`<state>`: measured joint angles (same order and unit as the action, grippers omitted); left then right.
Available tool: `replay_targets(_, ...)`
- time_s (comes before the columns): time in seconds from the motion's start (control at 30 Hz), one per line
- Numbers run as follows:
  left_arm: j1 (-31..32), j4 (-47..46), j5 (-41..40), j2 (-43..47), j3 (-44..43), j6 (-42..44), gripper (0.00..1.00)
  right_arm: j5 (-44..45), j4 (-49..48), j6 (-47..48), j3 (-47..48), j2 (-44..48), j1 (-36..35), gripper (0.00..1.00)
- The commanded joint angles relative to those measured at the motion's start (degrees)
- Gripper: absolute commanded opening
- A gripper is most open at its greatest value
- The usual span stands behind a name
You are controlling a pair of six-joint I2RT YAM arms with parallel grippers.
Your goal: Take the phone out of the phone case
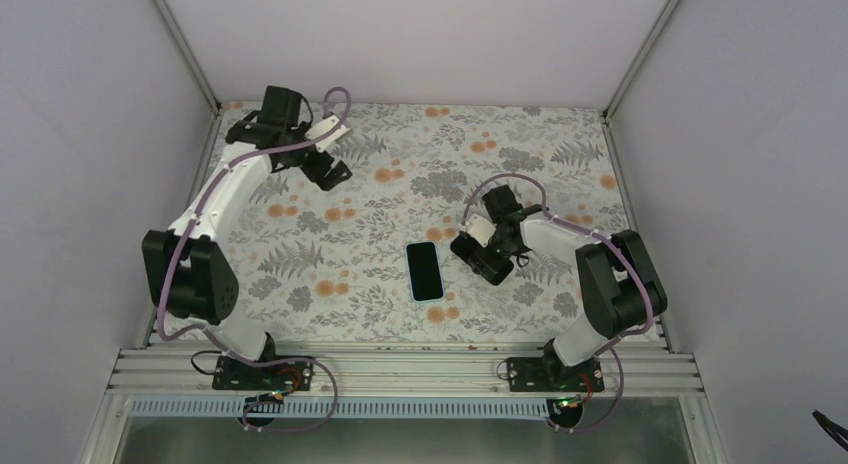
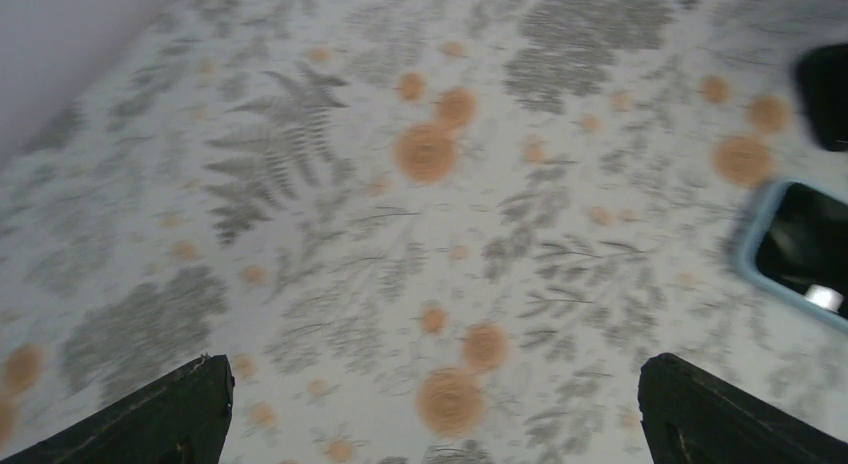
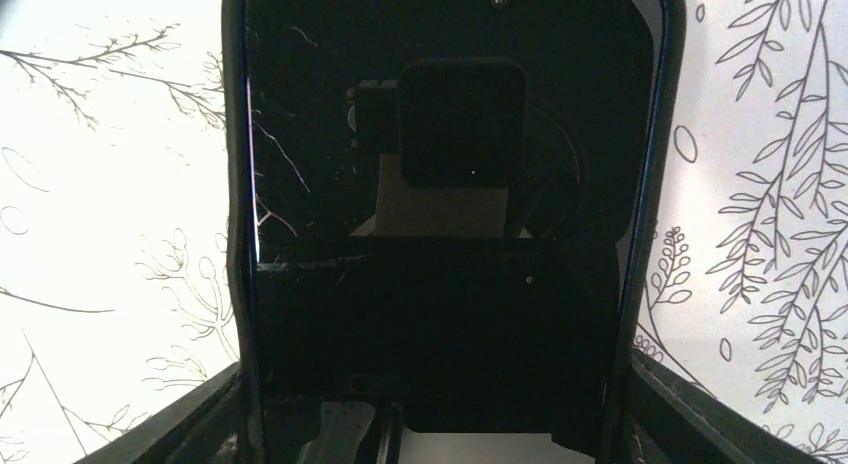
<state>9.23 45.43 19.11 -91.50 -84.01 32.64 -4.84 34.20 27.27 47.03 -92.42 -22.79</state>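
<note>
The light blue-edged phone lies flat on the floral table near the middle, its screen dark. It also shows at the right edge of the left wrist view (image 2: 752,246). My right gripper (image 1: 489,261) is just right of that phone, low over the table. In the right wrist view my right gripper (image 3: 435,394) is shut on a black glossy phone (image 3: 440,284), which fills the gap between the fingers (image 3: 195,419). My left gripper (image 1: 330,172) is open and empty, raised over the back left of the table; it also shows in the left wrist view (image 2: 435,389).
The floral cloth (image 1: 330,234) covers the table. Grey walls and aluminium posts (image 1: 185,44) stand close on the left, back and right. An aluminium rail (image 1: 400,369) runs along the near edge by the arm bases.
</note>
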Motion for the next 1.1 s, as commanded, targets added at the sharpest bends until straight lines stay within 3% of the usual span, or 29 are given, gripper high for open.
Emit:
replay_targets(0.0,2.58,13.55,8.85,-4.10,-7.22,2.32,1.00,13.01,3.28,0.24,-6.57,-6.38,0.37,0.66)
replay_targets(0.3,6.98,30.15,28.19,-19.20,-19.29,6.87,1.00,10.40,-0.40,2.24,1.82,7.50,-1.91,0.61)
replay_targets(0.5,8.44,32.35,36.44,-26.35,-24.24,4.06,1.00,11.08,0.21,2.61,9.20,7.02,-6.73,0.61)
replay_targets(1.07,8.78,32.36,42.04,-33.89,-28.55,0.30,1.00,9.81,-1.07,0.50,27.83,-0.48,-19.34,0.60)
